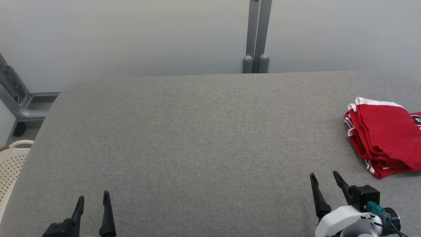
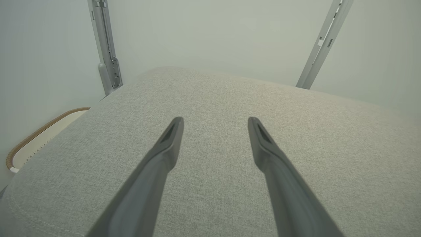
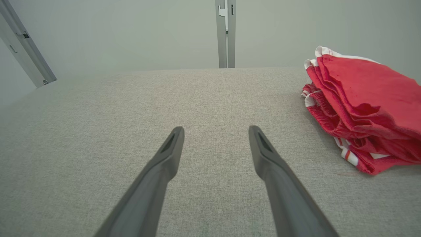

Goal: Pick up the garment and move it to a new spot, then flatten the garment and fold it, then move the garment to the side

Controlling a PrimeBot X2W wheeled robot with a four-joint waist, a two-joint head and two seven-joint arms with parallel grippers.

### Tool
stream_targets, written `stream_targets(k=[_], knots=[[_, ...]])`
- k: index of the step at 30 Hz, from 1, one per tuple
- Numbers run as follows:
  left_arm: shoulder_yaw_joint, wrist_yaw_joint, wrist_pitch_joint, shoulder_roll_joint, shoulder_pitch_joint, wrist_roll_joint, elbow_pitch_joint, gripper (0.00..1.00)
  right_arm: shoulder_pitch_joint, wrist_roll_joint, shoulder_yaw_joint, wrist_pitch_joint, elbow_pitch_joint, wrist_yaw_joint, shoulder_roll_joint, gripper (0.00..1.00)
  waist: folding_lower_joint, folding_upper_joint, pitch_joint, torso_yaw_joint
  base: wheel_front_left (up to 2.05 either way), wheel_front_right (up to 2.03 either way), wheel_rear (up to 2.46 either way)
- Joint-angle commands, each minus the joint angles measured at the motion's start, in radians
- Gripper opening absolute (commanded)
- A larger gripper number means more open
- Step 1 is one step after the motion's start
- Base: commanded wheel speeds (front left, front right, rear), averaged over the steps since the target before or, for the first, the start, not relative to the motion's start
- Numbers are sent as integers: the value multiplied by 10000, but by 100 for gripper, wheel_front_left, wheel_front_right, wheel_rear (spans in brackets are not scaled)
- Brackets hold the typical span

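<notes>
One basket (image 1: 11, 164) left, posts (image 1: 258, 36) behind, garment (image 1: 384, 141) right

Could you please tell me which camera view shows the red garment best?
The right wrist view: the red garment lies close, its stacked folds and white trim plain. The head view shows it smaller, cut off at the right edge. The left wrist view faces the basket side instead.

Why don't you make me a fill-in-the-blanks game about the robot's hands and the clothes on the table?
1. The folded garment on the grey table is mostly ____ with white trim.
2. The left gripper and the right gripper both have jaws that are ____.
3. The garment lies nearer the ____ gripper.
Missing words: red; open; right.
</notes>
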Motion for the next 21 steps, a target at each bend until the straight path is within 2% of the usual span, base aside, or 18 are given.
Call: stream_targets(k=[1, 21], knots=[[44, -54, 0, -32, 125, 124, 41, 100, -49, 35, 38, -46, 29, -13, -26, 100, 0, 0, 6, -1, 0, 0, 0], [452, -386, -1, -258, -212, 420, 370, 100, -160, 316, 109, -86, 145, -13, -26, 100, 0, 0, 187, 3, 0, 0, 0]])
